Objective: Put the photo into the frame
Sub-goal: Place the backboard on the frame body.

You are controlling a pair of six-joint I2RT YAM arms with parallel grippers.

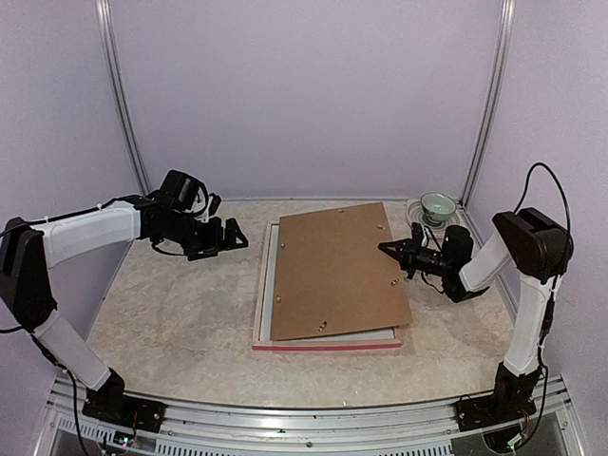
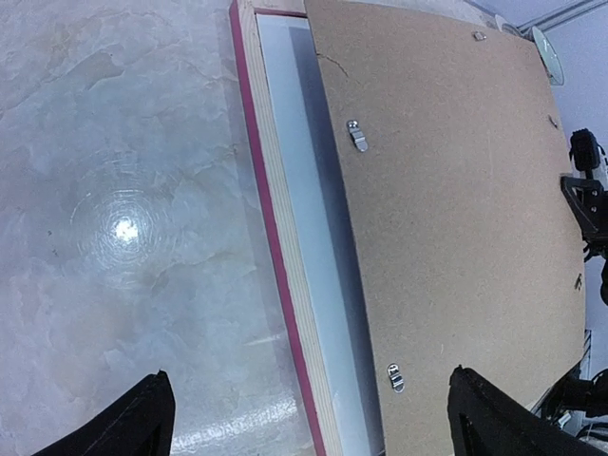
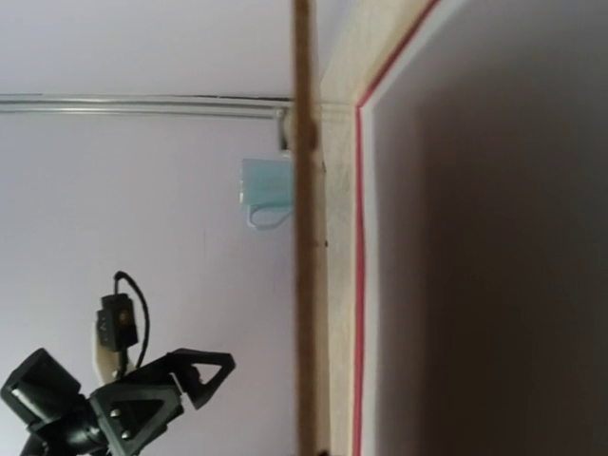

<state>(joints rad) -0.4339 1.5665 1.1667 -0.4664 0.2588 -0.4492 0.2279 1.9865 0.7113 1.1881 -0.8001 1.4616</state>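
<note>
The frame (image 1: 328, 344) lies face down mid-table, its pink edge and pale wood back (image 2: 275, 237) showing. A plain brown backing board (image 1: 332, 266) rests askew on it. The photo is hidden; a white sheet (image 2: 304, 190) lies in the frame under the board, and I cannot tell what it is. My right gripper (image 1: 388, 249) is shut on the board's right edge, which the right wrist view shows edge-on (image 3: 304, 237). My left gripper (image 1: 233, 233) hangs open left of the frame. In its wrist view its jaws (image 2: 318, 418) straddle the frame's left rail with nothing between them.
A pale green bowl (image 1: 438, 204) on a saucer stands at the back right corner, close behind the right arm. A blue mug stands at the back left, behind the left arm. Lilac walls and metal posts (image 1: 123, 104) close the table in.
</note>
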